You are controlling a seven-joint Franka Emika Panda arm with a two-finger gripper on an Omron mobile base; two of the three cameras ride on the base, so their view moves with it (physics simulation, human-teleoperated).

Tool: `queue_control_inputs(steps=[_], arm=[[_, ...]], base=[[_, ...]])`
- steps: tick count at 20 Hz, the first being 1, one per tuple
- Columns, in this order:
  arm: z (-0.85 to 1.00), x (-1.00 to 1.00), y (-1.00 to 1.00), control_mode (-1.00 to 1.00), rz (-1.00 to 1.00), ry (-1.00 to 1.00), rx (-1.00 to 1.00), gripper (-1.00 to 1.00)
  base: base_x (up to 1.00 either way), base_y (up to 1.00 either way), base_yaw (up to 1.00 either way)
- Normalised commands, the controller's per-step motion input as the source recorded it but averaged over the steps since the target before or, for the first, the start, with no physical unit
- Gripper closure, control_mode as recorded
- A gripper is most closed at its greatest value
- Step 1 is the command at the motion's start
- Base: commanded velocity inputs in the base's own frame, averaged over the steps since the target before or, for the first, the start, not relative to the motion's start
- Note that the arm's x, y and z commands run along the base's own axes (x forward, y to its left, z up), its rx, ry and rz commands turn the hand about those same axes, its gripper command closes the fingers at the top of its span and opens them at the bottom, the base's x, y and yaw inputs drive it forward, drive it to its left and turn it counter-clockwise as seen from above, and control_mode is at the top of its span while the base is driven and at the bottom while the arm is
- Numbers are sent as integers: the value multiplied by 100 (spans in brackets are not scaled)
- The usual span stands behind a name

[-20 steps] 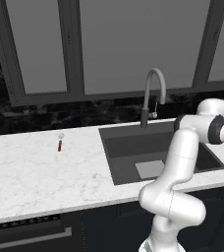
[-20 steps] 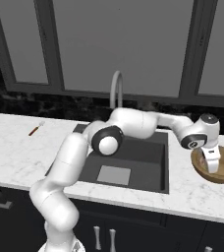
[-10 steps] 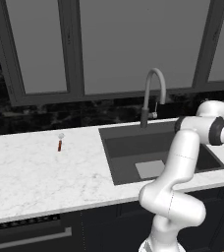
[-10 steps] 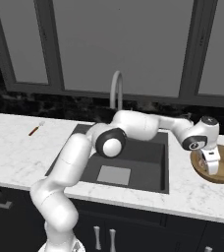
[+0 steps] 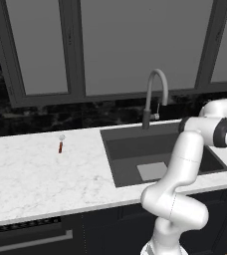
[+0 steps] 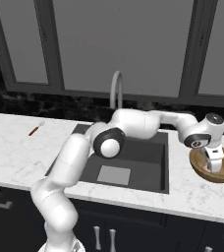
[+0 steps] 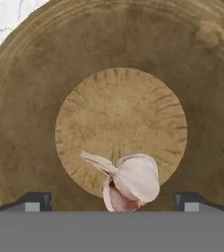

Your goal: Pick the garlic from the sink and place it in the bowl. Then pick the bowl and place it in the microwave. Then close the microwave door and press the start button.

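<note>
A: Start with what's closest to the hand. Where's the garlic [image 7: 132,181]?

B: In the hand view it lies on the flat floor of the bowl [image 7: 30,98], toward the edge of that inner disc. The gripper [image 7: 113,201] has its jaws spread wide, one dark tip well off to either side of the bulb, neither touching it. So I'd call the first step done: garlic dropped in, grip let go.

A: And from the base cameras?

B: From the right one the hand hangs straight down into the bowl [image 6: 217,170], which sits on the counter [image 6: 15,157] just to the side of the sink [image 6: 128,165]. The basin looks bare apart from its pale square, though the arm hides part of it, so I can't vouch for every corner.

A: What's left, then?

B: Nearly everything beyond: grasping the bowl, carrying it to the microwave, shutting the door, pressing start
</note>
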Motion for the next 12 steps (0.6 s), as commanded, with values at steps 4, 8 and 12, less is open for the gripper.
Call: queue_control_inputs(steps=[4, 8, 12], arm=[[30, -28, 0, -100, -2, -13, 1, -100], [4, -42, 0, -100, -11, -5, 3, -100], [0, -40, -7, -100, -13, 0, 3, -100]], base=[[0, 0, 0], [0, 0, 0], [0, 0, 0]])
